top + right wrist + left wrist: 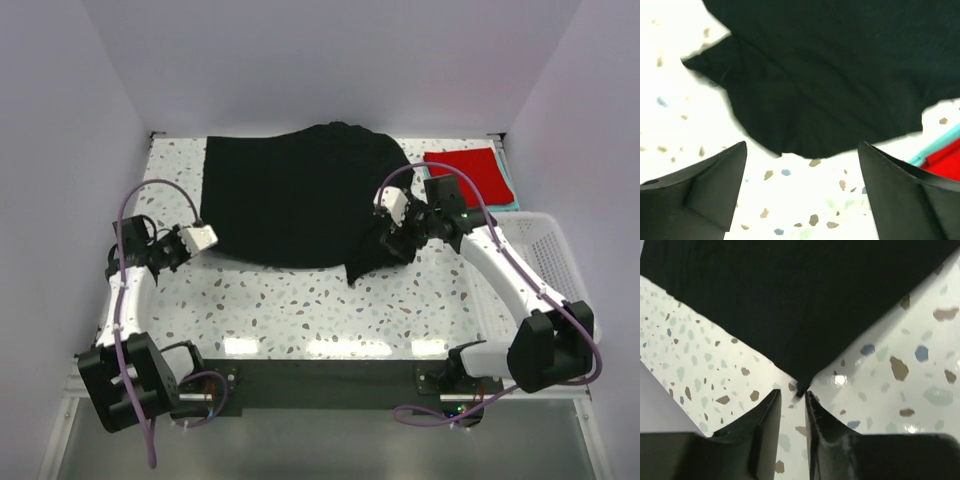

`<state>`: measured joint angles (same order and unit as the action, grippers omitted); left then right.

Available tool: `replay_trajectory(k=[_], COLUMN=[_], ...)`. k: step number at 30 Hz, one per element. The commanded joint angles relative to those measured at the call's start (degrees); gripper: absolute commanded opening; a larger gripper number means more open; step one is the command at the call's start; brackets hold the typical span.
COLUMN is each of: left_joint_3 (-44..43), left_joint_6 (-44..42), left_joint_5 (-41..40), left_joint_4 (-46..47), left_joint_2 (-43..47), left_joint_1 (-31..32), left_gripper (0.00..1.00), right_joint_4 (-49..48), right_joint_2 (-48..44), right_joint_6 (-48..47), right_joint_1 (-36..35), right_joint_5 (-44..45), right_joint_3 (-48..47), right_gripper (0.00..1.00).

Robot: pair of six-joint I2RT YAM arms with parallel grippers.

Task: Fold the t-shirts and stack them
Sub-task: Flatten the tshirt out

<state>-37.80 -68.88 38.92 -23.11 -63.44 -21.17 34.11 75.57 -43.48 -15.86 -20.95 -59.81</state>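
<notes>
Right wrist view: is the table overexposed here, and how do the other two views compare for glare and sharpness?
Right wrist view: yes, the table is washed nearly white at left, and the edge of the black t-shirt is soft. Left wrist view: speckles sharp, small glare spots at right. Top external view: bright reflections along the table's near edge.

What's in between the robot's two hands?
The black t-shirt, spread on the speckled table, fills the stretch between the left hand and the right hand. The top view shows it.
</notes>
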Motion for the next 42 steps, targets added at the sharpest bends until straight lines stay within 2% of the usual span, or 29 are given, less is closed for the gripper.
replay_trajectory(k=[1,2,3,5,9,11,13,15,18,24,31,38,42], left_joint_3=[-1.2,-1.7,-3.0,-4.6,-8.0,-8.8,-9.3,-9.3,-8.3,-10.6,-9.5,-8.3,-10.0], left_joint_6=[-15.9,-16.6,-19.9,-22.1,-21.0,-19.6,-13.9,-9.1,-3.3,7.7,8.6,7.5,2.6], left_joint_5=[-4.7,-6.5,-6.7,-6.1,-4.0,-2.6,-3.0,-5.7,-9.8,-16.2,-25.5,-31.7,-30.8], left_joint_4=[-12.6,-16.7,-19.3,-25.9,-29.5,-29.1,-25.1,-23.2,-19.3,-13.4,-11.5,-12.4,-16.6], left_joint_2=[1.0,0.2,-0.3,-1.5,-3.9,-5.8,-6.9,-8.7,-11.2,-20.7,-28.7,-32.1,-32.0], left_joint_1=[-0.9,-1.4,-2.1,-4.1,-4.3,-4.2,-3.3,-1.3,1.6,4.1,4.0,1.1,-3.3], left_gripper=[0.34,0.41,0.53,0.62,0.65,0.65,0.63,0.61,0.59,0.53,0.46,0.33,0.29], right_joint_4=[11.7,14.0,17.3,18.9,18.6,19.3,19.6,21.0,20.1,15.0,15.6,24.5,31.4], right_joint_2=[-4.8,-4.6,-4.4,-4.3,-0.8,5.0,9.4,14.8,17.8,22.0,30.9,32.8,31.5], right_joint_6=[-7.5,-8.1,-8.2,-7.1,-1.4,2.3,4.6,6.0,7.6,10.9,11.9,8.7,5.0], right_joint_1=[-0.7,-0.7,-0.7,-0.6,-0.6,-0.8,-0.8,-0.8,-1.9,-7.9,-13.5,-22.1,-23.5], right_joint_5=[-4.9,-4.2,-3.6,-2.8,-4.0,-4.1,-2.0,-1.2,-0.1,8.5,14.0,9.2,2.7], right_joint_3=[-2.5,-3.1,-3.6,-5.1,-7.9,-10.3,-12.0,-13.0,-11.6,-7.0,-3.7,-2.6,-4.7], right_gripper=[0.99,0.99,0.99,0.99,0.99,0.93,0.86,0.71,0.59,0.54,0.51,0.48,0.50])
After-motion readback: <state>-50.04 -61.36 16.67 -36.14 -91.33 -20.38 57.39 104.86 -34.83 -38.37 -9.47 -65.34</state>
